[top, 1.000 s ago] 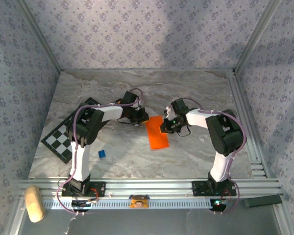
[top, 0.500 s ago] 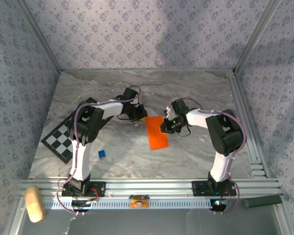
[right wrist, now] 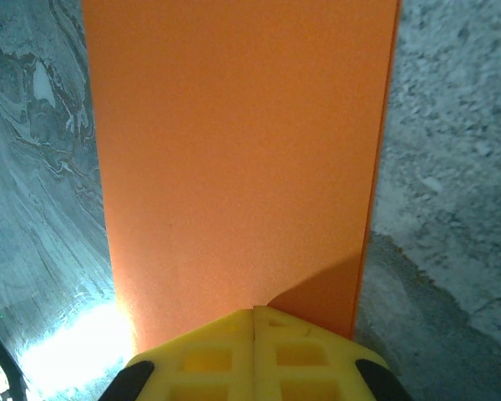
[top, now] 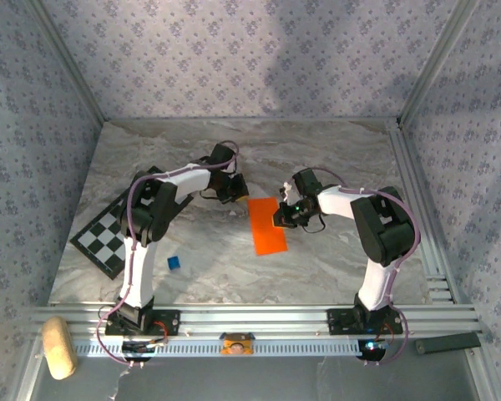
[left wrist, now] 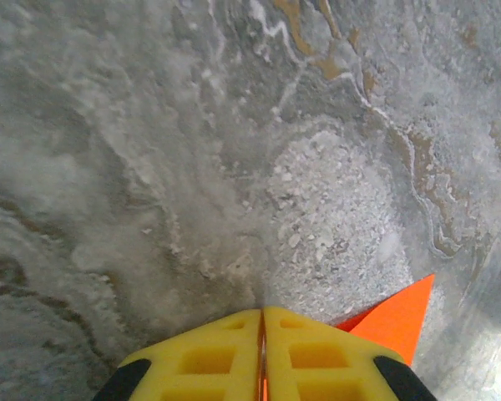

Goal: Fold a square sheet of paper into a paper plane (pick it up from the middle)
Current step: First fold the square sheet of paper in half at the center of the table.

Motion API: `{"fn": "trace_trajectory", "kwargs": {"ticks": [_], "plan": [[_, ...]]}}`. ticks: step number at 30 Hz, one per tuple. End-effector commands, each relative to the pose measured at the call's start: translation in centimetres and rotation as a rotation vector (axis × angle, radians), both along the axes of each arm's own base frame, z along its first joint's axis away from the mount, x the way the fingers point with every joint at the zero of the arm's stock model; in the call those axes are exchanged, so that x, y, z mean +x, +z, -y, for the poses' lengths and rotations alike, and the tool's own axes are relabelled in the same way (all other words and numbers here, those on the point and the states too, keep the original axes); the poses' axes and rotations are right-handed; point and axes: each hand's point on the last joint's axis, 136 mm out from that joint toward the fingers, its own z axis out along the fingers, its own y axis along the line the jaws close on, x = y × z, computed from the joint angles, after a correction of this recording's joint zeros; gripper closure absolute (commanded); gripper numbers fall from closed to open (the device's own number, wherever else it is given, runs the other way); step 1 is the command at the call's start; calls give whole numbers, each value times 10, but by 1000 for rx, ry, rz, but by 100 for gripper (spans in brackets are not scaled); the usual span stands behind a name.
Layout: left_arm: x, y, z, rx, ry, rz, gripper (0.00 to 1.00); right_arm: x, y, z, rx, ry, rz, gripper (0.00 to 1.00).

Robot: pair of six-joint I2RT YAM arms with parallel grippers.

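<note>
We see the square sheet of paper [top: 267,225], bright orange and folded into a narrow, smooth rectangle. It lies near the middle of the marble table [top: 342,154], its long sides running slightly aslant.

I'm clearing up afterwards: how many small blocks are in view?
2. A blue block on the table, right of the checkered board; an orange block on the near rail, between the arm bases. The arms may hide more.
</note>
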Motion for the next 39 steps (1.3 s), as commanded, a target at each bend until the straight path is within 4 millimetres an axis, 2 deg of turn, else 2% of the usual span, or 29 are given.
{"fn": "trace_trajectory", "kwargs": {"ticks": [1, 6, 9, 11, 14, 17, 22, 26, 29, 33, 39], "plan": [[13, 27, -10, 29, 36, 60, 89, -44, -54, 46, -243, -47, -192, 100], [7, 65, -1, -1, 7, 145, 86, -43, -54, 45, -241, -51, -192, 100], [-9, 76, 16, -65, -53, 161, 86, -42, -53, 45, -242, -55, -188, 100], [-25, 76, 31, -110, -104, 154, 86, -42, -53, 46, -241, -56, -188, 100], [-47, 69, 48, -163, -152, 122, 87, -42, -54, 46, -244, -55, -188, 100], [-67, 53, 55, -177, -167, 79, 87, -43, -54, 46, -244, -54, -188, 100], [-80, 19, 49, -161, -150, 47, 88, -45, -57, 47, -250, -57, -197, 100], [-89, -10, 36, -110, -137, 29, 88, -45, -57, 46, -245, -67, -195, 100], [-98, -23, 27, -92, -119, 11, 88, -48, -58, 46, -247, -67, -198, 100], [-96, -15, 22, -78, -120, 37, 87, -50, -61, 47, -247, -70, -206, 100], [-88, 26, 32, -110, -158, 102, 85, -49, -59, 47, -246, -75, -198, 100]]}}
